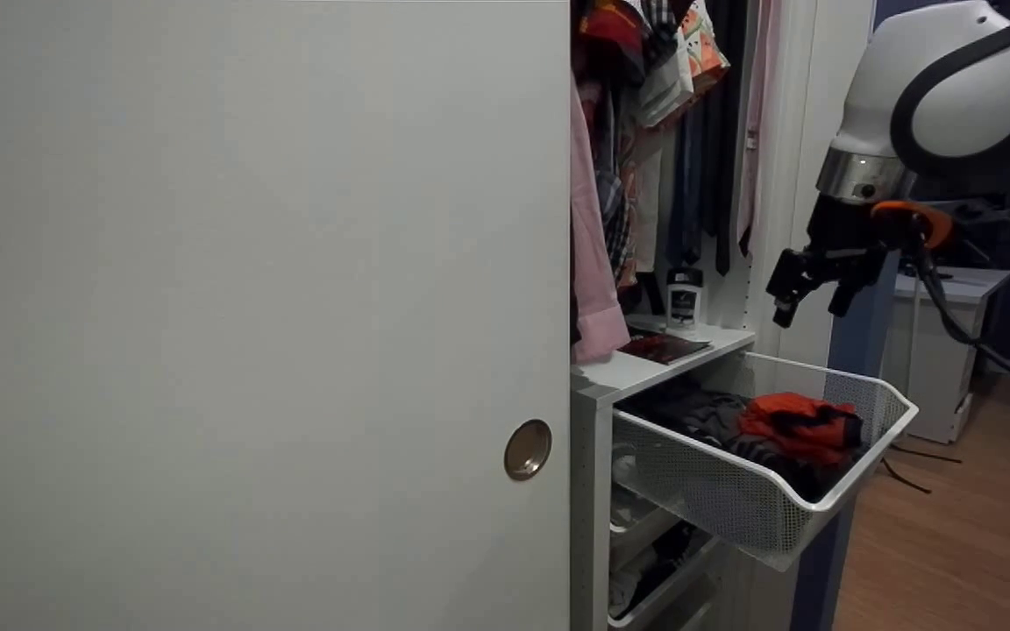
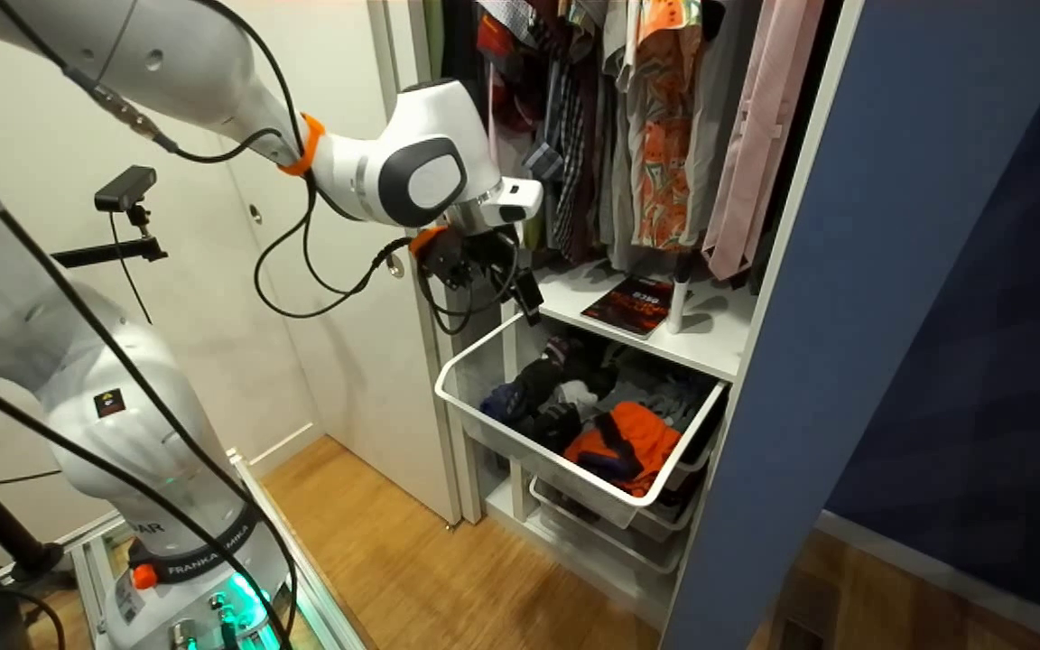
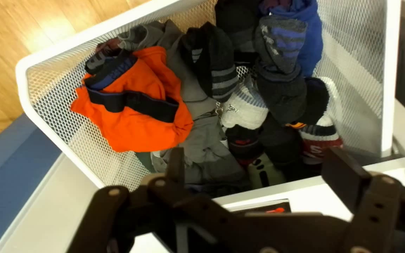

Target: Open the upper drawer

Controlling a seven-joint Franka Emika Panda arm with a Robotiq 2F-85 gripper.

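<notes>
The gripper (image 3: 255, 156) is at a wide setting: its fingers (image 3: 345, 177) stand well apart, and the gap between them shows socks and the shelf edge behind. The fingers point downward in both exterior views.

The upper drawer (image 1: 715, 491) is located below the fingers and stands extended from the cabinet (image 1: 591, 508). Fingertips and drawer rim are apart; the clearance is visible in an exterior view.

Drawer contents, as seen in the wrist view: the socks (image 3: 283, 102) lie beyond the gap between the fingertips. A gray garment (image 3: 206, 154) lies just right of the fingertip at the left of that view. An orange garment (image 3: 132, 126) with a dark waistband lies to the left of and beyond the same fingertip.

The shelf (image 2: 710, 348) is near the fingers. A booklet (image 2: 633, 305) lies flat on it, to the right of the fingers in an exterior view. A white container (image 1: 683, 298) with a dark cap stands upright on it, to the left of the fingers in an exterior view. Hanging clothes (image 2: 664, 144) are above and to the right of the fingers. Lower drawers (image 1: 670, 585), partly hidden, are below the upper drawer, farther down from the fingers.
</notes>
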